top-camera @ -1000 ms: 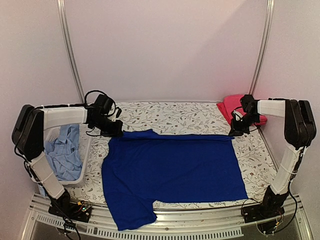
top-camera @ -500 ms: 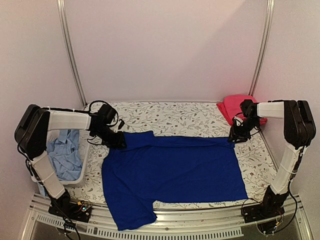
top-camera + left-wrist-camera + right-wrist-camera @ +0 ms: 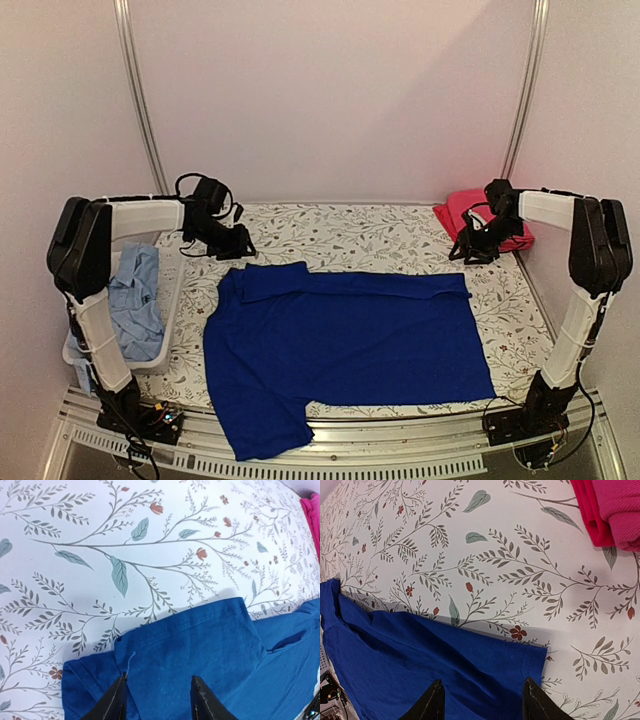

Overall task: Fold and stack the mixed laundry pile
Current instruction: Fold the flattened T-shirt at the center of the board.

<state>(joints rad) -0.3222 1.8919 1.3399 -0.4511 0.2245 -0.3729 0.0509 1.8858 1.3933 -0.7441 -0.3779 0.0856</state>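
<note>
1. Your blue shirt lies spread flat mid-table, with one sleeve over the edge at 7 o'clock.
2. The left gripper hangs over its 11 o'clock corner and the right gripper over 1 o'clock, both with fingers apart and empty.
3. The pink garment sits at 2 o'clock (just behind your right gripper).
4. The basket at 9 o'clock holds the light-blue shirt.

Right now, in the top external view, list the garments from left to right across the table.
Light-blue shirt, lying in the white basket → royal-blue shirt, spread flat on the table → red-pink garment, at the far right corner.
</note>
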